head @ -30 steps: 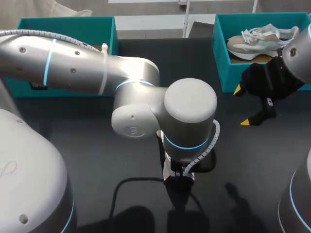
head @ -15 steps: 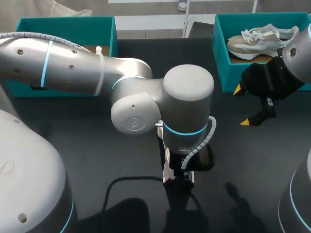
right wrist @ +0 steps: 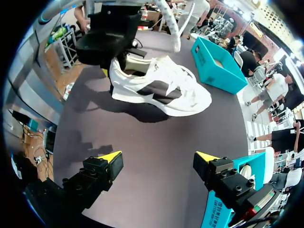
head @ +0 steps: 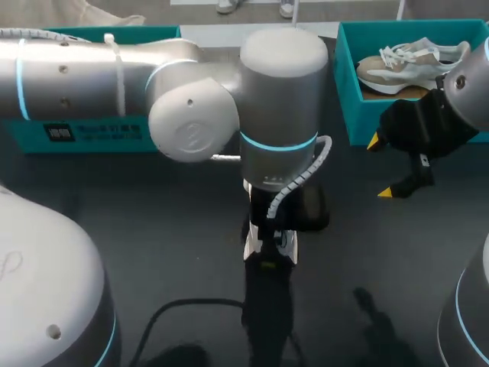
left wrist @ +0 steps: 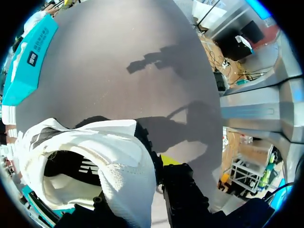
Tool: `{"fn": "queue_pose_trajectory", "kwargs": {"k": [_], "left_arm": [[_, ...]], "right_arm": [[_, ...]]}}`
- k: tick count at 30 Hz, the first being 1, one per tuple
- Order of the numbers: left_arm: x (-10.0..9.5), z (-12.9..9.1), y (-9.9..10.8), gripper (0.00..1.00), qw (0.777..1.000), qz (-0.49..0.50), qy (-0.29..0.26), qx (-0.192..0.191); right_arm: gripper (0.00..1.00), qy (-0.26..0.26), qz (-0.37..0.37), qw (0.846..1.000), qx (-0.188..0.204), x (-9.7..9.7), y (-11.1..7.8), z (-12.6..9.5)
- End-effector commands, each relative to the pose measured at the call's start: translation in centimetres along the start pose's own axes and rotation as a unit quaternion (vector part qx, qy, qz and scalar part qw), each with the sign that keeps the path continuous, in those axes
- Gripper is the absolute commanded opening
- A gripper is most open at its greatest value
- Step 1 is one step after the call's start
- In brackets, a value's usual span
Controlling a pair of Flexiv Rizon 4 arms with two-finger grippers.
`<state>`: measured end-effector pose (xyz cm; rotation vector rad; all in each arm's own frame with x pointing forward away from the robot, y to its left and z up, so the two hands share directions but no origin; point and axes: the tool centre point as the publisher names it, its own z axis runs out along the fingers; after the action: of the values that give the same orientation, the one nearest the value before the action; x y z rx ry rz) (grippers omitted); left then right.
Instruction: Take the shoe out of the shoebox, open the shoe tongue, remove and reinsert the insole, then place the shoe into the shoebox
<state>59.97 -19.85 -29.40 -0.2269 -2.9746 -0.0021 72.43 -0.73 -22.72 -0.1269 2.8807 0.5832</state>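
Right wrist view: the white shoe (right wrist: 161, 90) held above the bench (right wrist: 142, 135) looks light and soft-walled. The left gripper (right wrist: 116, 64) fingers pinch its firmer heel collar, while the right gripper (right wrist: 159, 156) fingers are spread and empty.

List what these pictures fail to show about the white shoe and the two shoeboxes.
- White shoe: head view, the left arm covers nearly all of it; left wrist view, its front is cut off at the edge.
- Left shoebox: head view, that arm lies across it, inside hidden.
- Right shoebox: head view, the right claw and its arm cover the near corner.
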Motion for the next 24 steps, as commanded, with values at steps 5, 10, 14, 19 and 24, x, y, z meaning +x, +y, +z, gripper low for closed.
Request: {"fn": "queue_pose_trajectory", "kwargs": {"k": [5,10,14,19,24], "left_arm": [[-0.1,-11.9,4.7,0.0,1.0,0.016,0.001,0.02],[-0.6,-14.5,5.9,0.0,0.999,0.039,0.004,-0.011],[-1.5,-17.4,7.8,0.0,0.998,0.065,0.001,-0.012],[-3.0,-20.3,9.6,0.0,0.998,0.062,-0.019,-0.022],[-3.6,-21.9,9.6,0.0,0.997,0.045,-0.056,-0.025]], "right_arm": [[1.0,-0.001,0.0,1.0,0.002,0.0,0.0,0.1],[1.0,-0.001,0.0,1.0,0.002,0.0,0.0,0.1],[1.0,-0.001,0.0,1.0,0.002,0.0,0.0,0.1],[1.0,-0.001,0.0,1.0,0.002,0.0,0.0,0.1],[1.0,-0.001,0.0,1.0,0.002,0.0,0.0,0.1]]}}
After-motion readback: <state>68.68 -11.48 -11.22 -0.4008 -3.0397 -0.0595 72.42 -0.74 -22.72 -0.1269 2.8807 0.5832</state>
